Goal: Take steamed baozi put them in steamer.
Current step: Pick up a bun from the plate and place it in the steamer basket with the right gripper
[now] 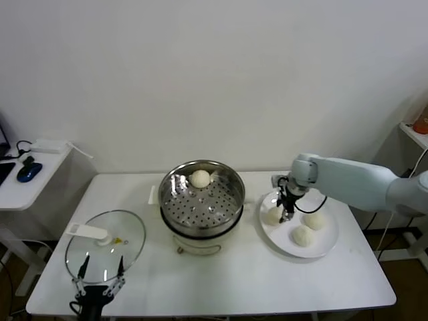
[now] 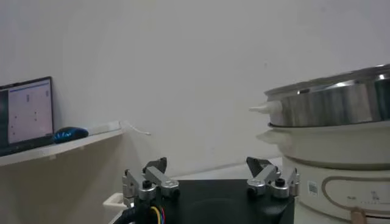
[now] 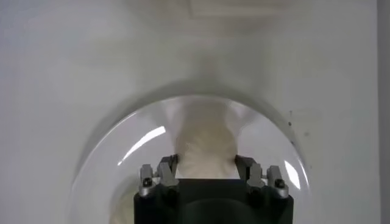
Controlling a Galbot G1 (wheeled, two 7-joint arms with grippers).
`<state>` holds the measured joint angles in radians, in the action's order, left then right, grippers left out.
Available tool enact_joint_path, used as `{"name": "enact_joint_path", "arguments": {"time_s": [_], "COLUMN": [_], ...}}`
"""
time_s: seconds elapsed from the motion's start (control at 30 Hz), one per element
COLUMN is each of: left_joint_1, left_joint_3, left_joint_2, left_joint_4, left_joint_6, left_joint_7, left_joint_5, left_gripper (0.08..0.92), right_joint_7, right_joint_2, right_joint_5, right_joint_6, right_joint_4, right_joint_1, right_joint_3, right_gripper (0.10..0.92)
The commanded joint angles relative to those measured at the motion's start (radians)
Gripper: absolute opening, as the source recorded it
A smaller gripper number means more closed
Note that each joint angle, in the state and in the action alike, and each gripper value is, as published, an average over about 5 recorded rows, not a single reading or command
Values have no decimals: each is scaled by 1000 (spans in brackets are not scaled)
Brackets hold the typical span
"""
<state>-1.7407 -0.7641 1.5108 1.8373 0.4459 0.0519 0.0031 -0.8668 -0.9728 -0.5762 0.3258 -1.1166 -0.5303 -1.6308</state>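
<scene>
Head view: high, looking down over the whole table (image 1: 214,281). Left wrist: low at front-left corner, level toward steamer (image 2: 332,103). Right wrist: close above plate (image 3: 268,131).

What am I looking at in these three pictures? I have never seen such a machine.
It is a robot with two arms, each ending in a gripper. One picture comes from a camera on its head, looking down at a white table; the other two come from cameras on its wrists.

On the table stands a steel steamer with one bun inside. Beside it lie a glass lid and a plate with three more buns.

The right gripper is down over one plate bun, its fingers on either side; whether they squeeze it yet is unclear. The left gripper waits open near the lid, holding nothing.
</scene>
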Motion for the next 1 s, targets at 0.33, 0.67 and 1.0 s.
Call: {"name": "enact_joint_path", "arguments": {"time_s": [0.33,0.67,1.0], "left_joint_1": [8,19,9], "left_joint_3": [11,21,21], "left_joint_2": [-15,-21,-25], "left_joint_4": [-10,-5,11], "left_joint_6": [-8,-13,-16], "left_joint_7": [2,3,5], "left_joint_5": [9,17,26], "left_gripper": [823,823,823], "right_joint_7": [-134,-27,38], "right_joint_2": [-22,-244,-429], "right_joint_5": [-410,-473,-361], "right_joint_6": [13,159,208], "right_joint_4": [-310,-267,-102], "right_joint_1": [-724,-509,-217], "right_joint_3": [-244,67,157], "right_gripper": [642,642,645]}}
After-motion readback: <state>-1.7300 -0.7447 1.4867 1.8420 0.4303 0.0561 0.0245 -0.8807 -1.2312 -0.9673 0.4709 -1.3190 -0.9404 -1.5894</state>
